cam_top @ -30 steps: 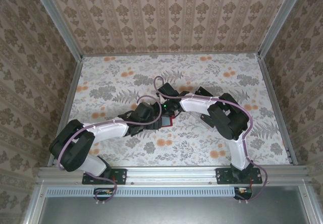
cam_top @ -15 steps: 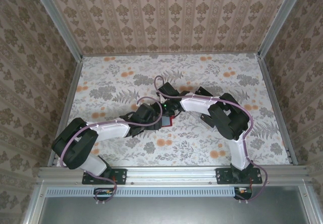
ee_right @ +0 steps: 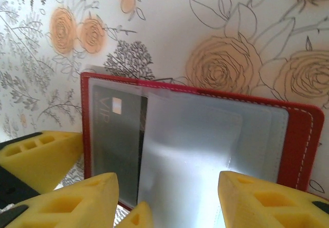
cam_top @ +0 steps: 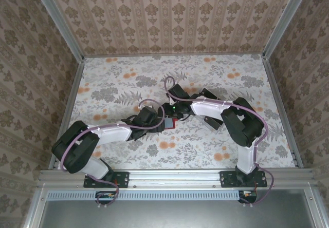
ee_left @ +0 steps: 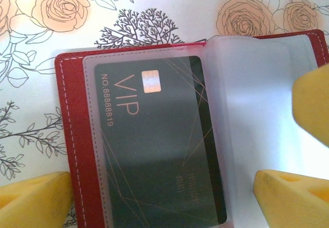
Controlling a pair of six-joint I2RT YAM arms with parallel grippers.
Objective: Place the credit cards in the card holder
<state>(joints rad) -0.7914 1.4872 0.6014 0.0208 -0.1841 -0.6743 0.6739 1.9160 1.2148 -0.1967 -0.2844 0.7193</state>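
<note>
left gripper spread wide | right gripper half spread, pinching nothing | 1 card in holder, centre left | risk: empty sleeve flopping shut, blocking next card

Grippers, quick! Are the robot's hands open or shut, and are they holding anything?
Left gripper: wide open over the card holder, holding nothing.
Right gripper: partly open over the clear sleeves, nothing visibly gripped.
</note>
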